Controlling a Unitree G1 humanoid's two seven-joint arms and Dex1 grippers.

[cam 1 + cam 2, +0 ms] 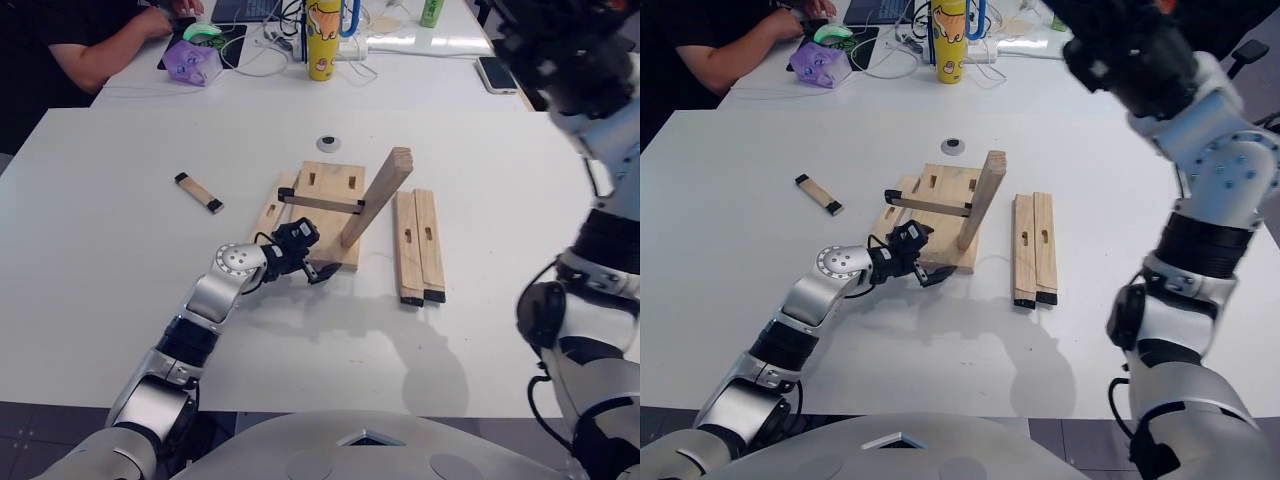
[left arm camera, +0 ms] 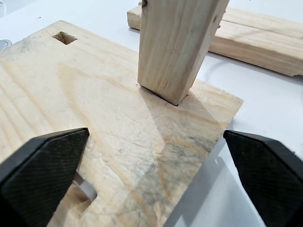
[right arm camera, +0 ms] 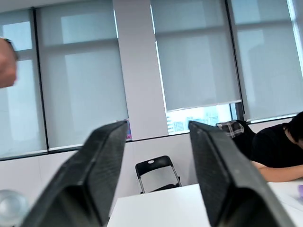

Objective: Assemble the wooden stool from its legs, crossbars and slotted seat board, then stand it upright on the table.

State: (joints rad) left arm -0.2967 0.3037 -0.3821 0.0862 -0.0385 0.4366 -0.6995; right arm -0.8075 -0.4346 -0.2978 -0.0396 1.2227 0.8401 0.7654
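Left gripper (image 1: 316, 268) is down at the near edge of the seat board (image 1: 330, 180), fingers (image 2: 42, 165) spread wide, one on either side of the board's near corner, gripping nothing. The board lies flat in the middle of the white table (image 1: 100, 260), slots facing up. One leg (image 1: 380, 195) stands in the slot nearest that corner, and it's leaning, its top tipped away toward the robot's right. A thin crossbar (image 1: 322, 203) with dark ends runs from that leg across above the board toward its left edge. Just right of the board, two loose legs (image 1: 418, 240) lie flat side by side, touching each other, dark ends toward the robot. Off to the left, well apart from the rest, a short crossbar (image 1: 198, 192) lies on its own. A small round disc (image 1: 328, 143) sits beyond the board. Right gripper (image 3: 158, 179) is up high, clear of the table, its two fingers apart with nothing between them
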